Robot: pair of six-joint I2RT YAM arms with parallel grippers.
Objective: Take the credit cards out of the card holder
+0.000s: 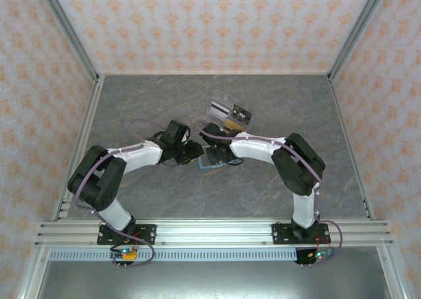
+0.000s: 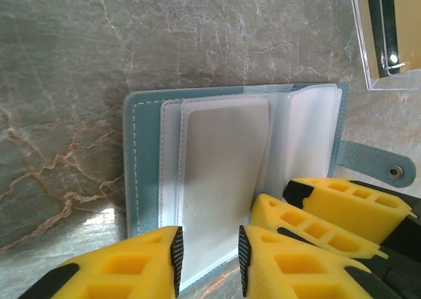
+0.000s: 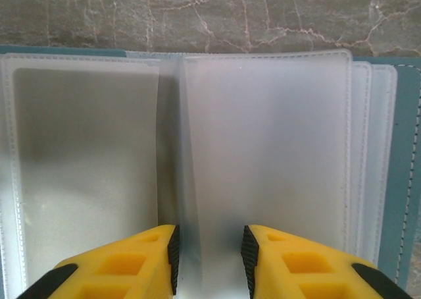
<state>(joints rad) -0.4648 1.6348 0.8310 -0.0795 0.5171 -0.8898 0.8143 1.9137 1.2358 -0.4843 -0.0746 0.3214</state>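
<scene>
Grey marbled tabletop point(image 1: 131, 108), boxed in by orange-patterned walls point(image 1: 210, 22), carries the left arm point(image 1: 125, 161) and the right arm point(image 1: 263, 147), bolted at its near edge and bent inward to meet at mid-table. Between them the card holder point(image 2: 141, 174) lies open and flat, teal cover down. Its frosted plastic sleeves point(image 2: 223, 161) face up and its snap strap point(image 2: 385, 167) sticks out to one side. On the left, the left gripper point(image 2: 209, 256) straddles the near edge of one sleeve, jaws unclenched with a clear gap between the pads. On the right, the right gripper point(image 3: 209, 253) has its jaws likewise parted either side of a sleeve leaf at the fold. Whether any pad touches plastic cannot be told. Just beyond the holder, a clear plastic piece point(image 1: 230, 112) rests on the table with dark and gold shapes inside.
</scene>
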